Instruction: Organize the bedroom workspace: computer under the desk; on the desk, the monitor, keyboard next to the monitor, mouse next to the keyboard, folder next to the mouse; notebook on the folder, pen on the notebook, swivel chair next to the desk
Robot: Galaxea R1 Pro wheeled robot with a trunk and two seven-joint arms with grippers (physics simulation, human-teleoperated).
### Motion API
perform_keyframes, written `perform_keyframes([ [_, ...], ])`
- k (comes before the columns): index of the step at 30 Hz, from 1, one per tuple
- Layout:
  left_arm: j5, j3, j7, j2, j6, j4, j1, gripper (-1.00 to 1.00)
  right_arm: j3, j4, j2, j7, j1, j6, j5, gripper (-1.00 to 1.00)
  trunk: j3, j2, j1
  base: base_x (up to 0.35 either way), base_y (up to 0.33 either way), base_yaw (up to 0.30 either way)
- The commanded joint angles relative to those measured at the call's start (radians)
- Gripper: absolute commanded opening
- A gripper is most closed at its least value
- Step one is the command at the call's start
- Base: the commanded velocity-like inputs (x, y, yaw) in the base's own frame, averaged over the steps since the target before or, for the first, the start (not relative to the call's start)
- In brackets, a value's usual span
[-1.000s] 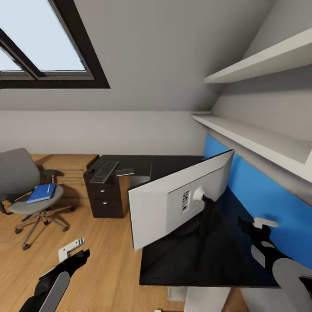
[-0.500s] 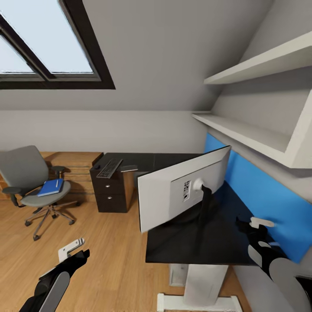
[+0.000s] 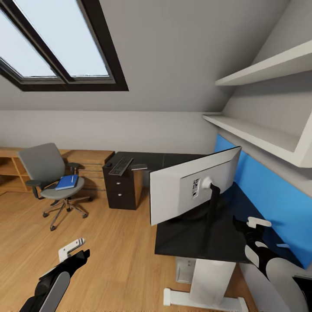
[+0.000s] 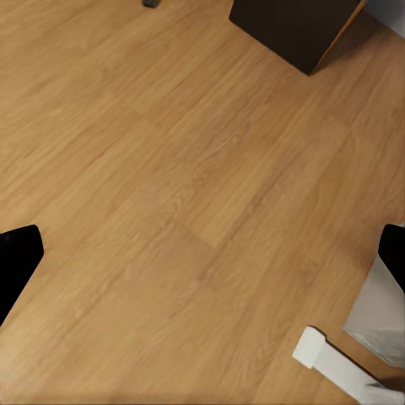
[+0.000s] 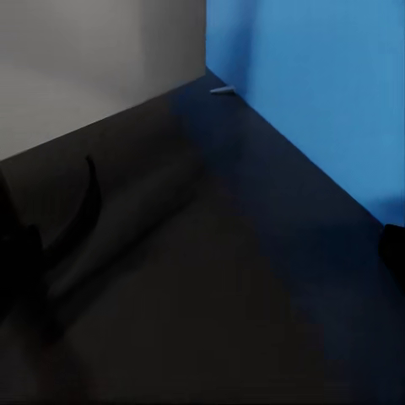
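blue folder (image 3: 66, 182) on swivel chair (image 3: 51, 173), monitor (image 3: 190, 188) on desk (image 3: 195, 236)

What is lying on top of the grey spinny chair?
A flat blue folder lies on the seat of the swivel chair, with a thin white line on it, maybe a pen. Whatever is under the folder is covered.

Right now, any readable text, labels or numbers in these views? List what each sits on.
No legible text.
Small dark label marks on the white back panel of the wide flat monitor, beside its arm mount: too small and blurred to read.
The bright blue folder on the grey swivel chair shows no lettering.
The keys of the flat grey keyboard on the glossy black desk are too small to read.
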Motion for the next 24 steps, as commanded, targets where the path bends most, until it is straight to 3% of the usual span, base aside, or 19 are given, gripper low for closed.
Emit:
perform_keyframes([
  [1,0.010,-0.001,0.007,0.000,0.003,-0.002,-0.001,1.00,-0.001,0.001,0.000,0.003,-0.001,-0.004,-0.007,1.00,-0.002,-0.001,0.000,-0.104,0.000,0.028],
  [10,0.008,-0.006,0.007,0.000,0.003,-0.002,-0.001,1.00,0.000,0.001,0.000,0.003,-0.001,-0.004,-0.007,1.00,-0.001,-0.001,0.000,-0.072,0.000,0.005],
  [11,0.006,-0.067,0.010,0.000,0.003,0.000,-0.001,1.00,0.000,0.002,0.010,0.003,-0.001,-0.004,-0.006,1.00,-0.001,-0.001,0.000,-0.006,0.000,0.000],
  [13,0.005,-0.090,0.012,0.000,0.002,0.000,-0.001,1.00,0.000,0.003,0.022,0.003,-0.001,-0.005,-0.005,1.00,-0.001,-0.001,0.000,-0.004,0.000,0.000],
  [24,0.005,-0.143,0.013,0.000,0.001,0.000,-0.001,1.00,0.002,0.004,0.086,0.002,-0.001,-0.017,-0.001,1.00,-0.001,-0.001,0.000,-0.001,0.052,0.000],
])
